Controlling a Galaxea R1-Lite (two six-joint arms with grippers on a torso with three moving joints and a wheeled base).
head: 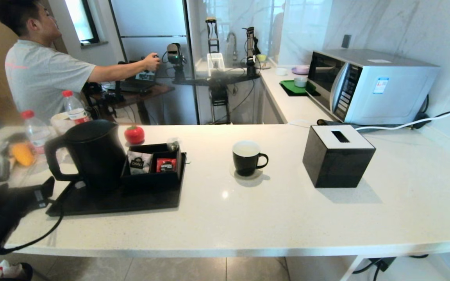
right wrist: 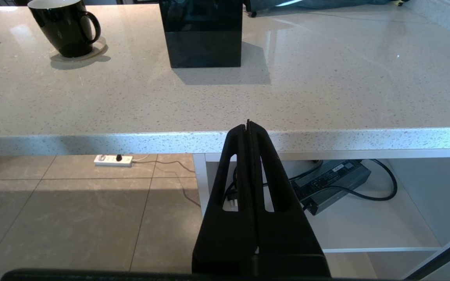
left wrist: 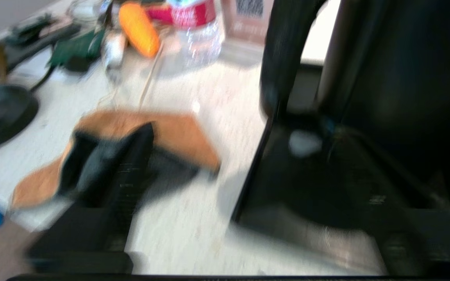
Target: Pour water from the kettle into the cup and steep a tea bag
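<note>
The black kettle (head: 90,152) stands on a black tray (head: 131,203) at the counter's left, its loop handle (head: 51,160) turned toward the left edge. My left gripper (head: 45,189) is low beside that edge, just short of the tray. In the blurred left wrist view it (left wrist: 264,199) is open, with the kettle handle (left wrist: 283,58) ahead. The black cup (head: 246,158), white inside, sits on a coaster mid-counter. My right gripper (right wrist: 248,125) is shut and empty, below the counter's front edge, the cup (right wrist: 66,27) far from it. A tea bag shows.
A black organiser (head: 152,171) on the tray holds a CHALI packet (head: 139,163) and a red packet (head: 166,165). A black tissue box (head: 338,156) stands right of the cup. Bottles (head: 35,130), a red ball (head: 134,134), a microwave (head: 369,84) and a person (head: 37,70) are behind.
</note>
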